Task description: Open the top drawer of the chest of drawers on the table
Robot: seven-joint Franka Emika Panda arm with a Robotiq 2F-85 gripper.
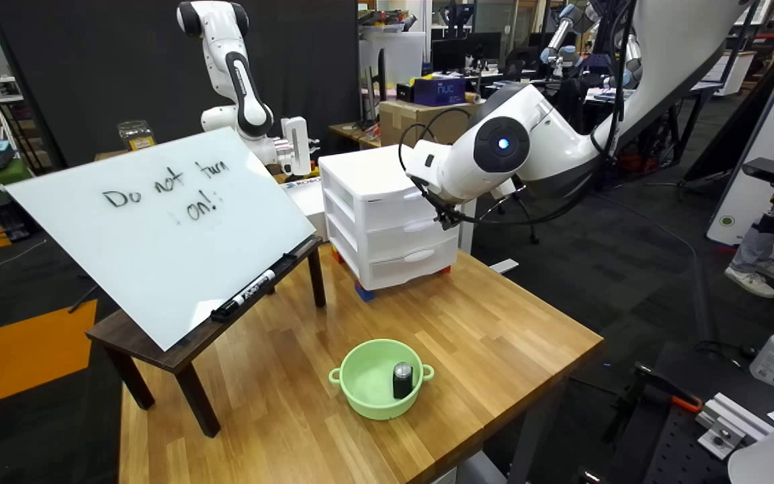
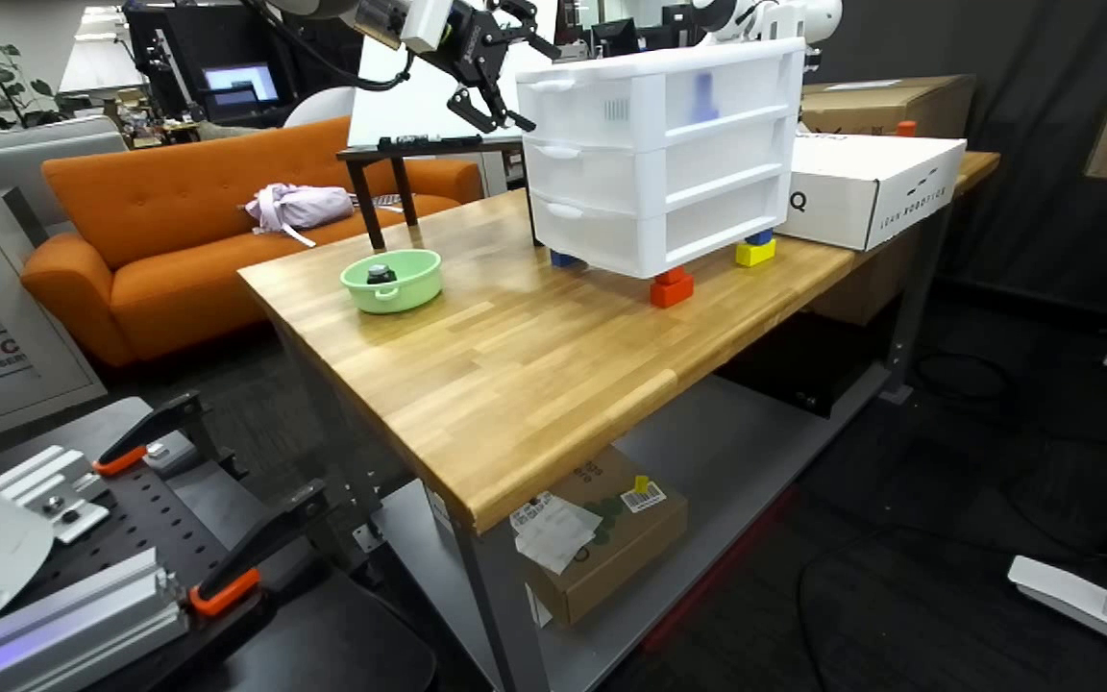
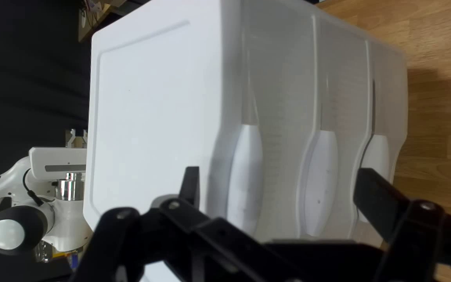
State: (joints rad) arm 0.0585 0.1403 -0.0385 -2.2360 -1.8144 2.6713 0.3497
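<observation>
The white chest of drawers [image 1: 363, 168] stands on the wooden table [image 1: 494, 329], raised on small coloured blocks. Its top drawer [image 2: 580, 113] sits flush with the two below. In the wrist view, the top drawer's front [image 3: 282, 78] carries a rounded white handle [image 3: 245, 176]. My gripper [image 2: 527, 85] is in front of the upper drawers, jaws wide apart with nothing held. From the wrist, one finger [image 3: 191, 184] appears against the chest's top and the opposite finger [image 3: 376, 199] against the bottom handle. No contact can be made out.
A green bowl [image 1: 363, 376] with a dark object inside stands nearer the table's front. A small dark-brown table [image 1: 138, 346] bears a whiteboard [image 1: 158, 235] beside the chest. Behind the chest lies a white box [image 2: 861, 183]. A second arm [image 1: 246, 94] stands beyond.
</observation>
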